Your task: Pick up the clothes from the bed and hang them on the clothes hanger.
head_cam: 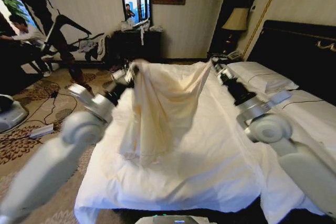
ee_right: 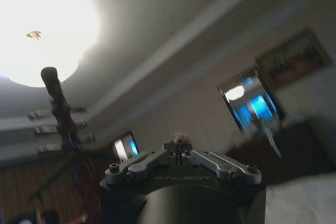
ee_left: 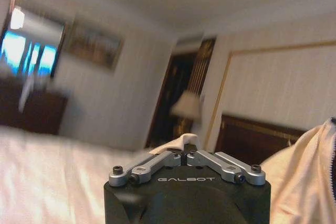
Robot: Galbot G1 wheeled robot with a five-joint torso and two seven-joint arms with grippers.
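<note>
You see the left pincer (head_cam: pixel 132 70) and right pincer (head_cam: pixel 214 66) each clamped on the cream shirt (head_cam: pixel 160 111), lifted above the bed (head_cam: pixel 210 166).

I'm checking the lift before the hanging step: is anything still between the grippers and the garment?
Nothing visible does. The left gripper and right gripper each pinch a top corner of the clothes, which hang spread between them, the lower edge resting on the bed.
</note>
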